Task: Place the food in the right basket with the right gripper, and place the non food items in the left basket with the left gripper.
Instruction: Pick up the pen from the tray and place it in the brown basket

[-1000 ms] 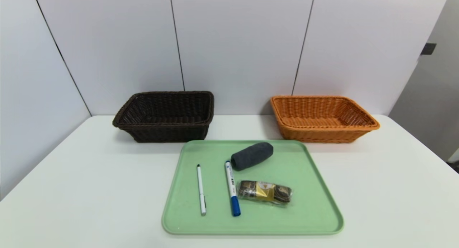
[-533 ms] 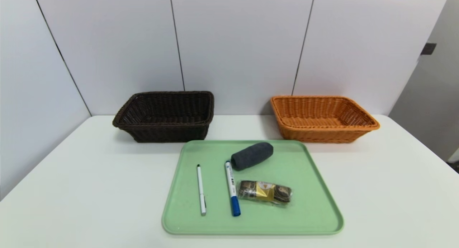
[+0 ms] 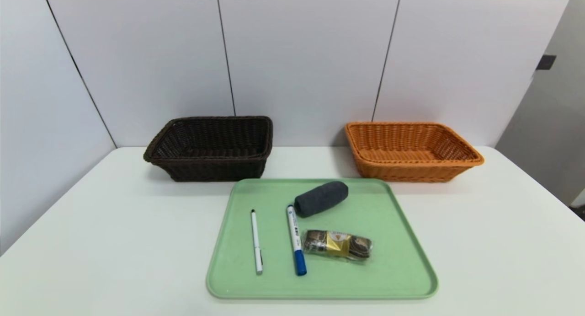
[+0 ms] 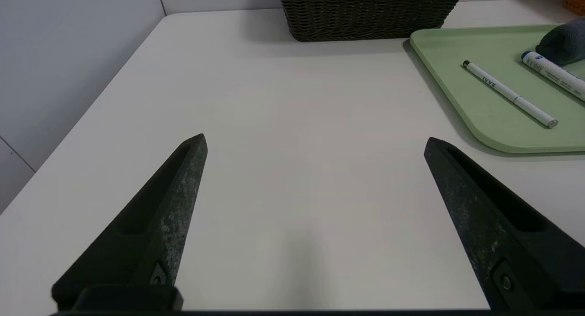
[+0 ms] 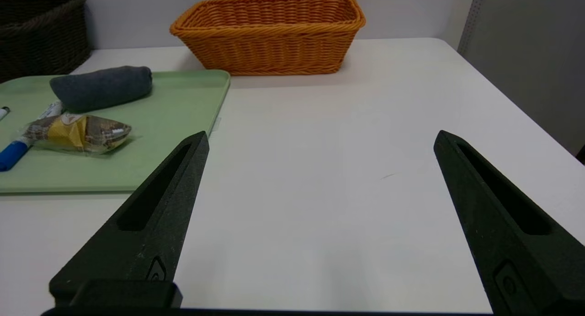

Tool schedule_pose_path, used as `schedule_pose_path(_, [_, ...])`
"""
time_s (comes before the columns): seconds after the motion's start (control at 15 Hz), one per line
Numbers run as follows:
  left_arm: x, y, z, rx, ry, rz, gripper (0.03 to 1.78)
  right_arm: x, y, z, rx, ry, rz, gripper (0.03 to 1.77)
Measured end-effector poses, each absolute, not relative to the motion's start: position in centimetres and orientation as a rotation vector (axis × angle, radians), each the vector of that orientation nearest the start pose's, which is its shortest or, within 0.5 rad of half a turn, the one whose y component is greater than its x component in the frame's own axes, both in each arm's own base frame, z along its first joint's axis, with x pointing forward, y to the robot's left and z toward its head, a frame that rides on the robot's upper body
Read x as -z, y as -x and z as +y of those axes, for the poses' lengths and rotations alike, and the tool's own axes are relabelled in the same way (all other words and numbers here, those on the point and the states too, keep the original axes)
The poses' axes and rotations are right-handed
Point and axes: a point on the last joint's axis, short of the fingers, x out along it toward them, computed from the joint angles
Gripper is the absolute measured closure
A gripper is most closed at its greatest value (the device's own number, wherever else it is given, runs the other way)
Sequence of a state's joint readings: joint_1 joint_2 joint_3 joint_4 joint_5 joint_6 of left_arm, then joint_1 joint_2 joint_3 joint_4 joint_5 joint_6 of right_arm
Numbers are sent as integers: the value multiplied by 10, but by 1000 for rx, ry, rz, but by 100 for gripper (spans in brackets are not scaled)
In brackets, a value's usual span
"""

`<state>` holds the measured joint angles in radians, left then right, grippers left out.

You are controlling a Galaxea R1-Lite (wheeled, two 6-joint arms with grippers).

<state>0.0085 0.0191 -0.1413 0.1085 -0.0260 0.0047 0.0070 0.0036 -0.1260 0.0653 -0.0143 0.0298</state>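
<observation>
While the left black two-fingered gripper (image 4: 315, 136) and right black two-fingered gripper (image 5: 322, 132) hang spread and unladen over the white table (image 3: 114, 243), the flat green tray (image 3: 388, 279) bears a slim white pen (image 3: 256, 243), blue-capped white marker (image 3: 295, 238), rolled dark-grey cloth (image 3: 321, 199) and clear-wrapped brown packet (image 3: 337, 244) (gold-banded, too).

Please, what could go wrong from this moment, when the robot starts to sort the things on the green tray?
The dark rolled cloth lies right by the tip of the blue-capped marker, so the left gripper might nudge one while picking the other. The marker and the white pen look round and could roll when touched. The packaged food has a loose clear wrapper, which might slip in the open right gripper.
</observation>
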Motion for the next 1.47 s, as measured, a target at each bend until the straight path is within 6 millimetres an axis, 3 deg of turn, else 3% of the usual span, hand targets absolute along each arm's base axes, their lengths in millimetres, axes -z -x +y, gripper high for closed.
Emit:
schedule_pose_path(0.27, [-136,33,-1,19,2,100,12,-137,39,-1,-4,-35,10,10])
schedule_pose_path(0.53, [-191,11,-1,15,8,188,12,-185,18,-1,-9,-38,104,10])
schedule_pose_path(0.8, [-237,-38,0,13,9,313,12,-235,-19,1,-19,-50,268,10])
schedule_pose_path(1.0, [-263,-77,0,13,3,398,12,-261,-57,3,-63,-38,378,10])
schedule_pose_path(1.27, [-283,-123,0,31,-4,530,12,-278,-95,6,-211,70,560,10])
schedule_pose_path(1.47, [-287,-158,-1,83,-53,576,12,-283,-115,9,-276,89,649,10])
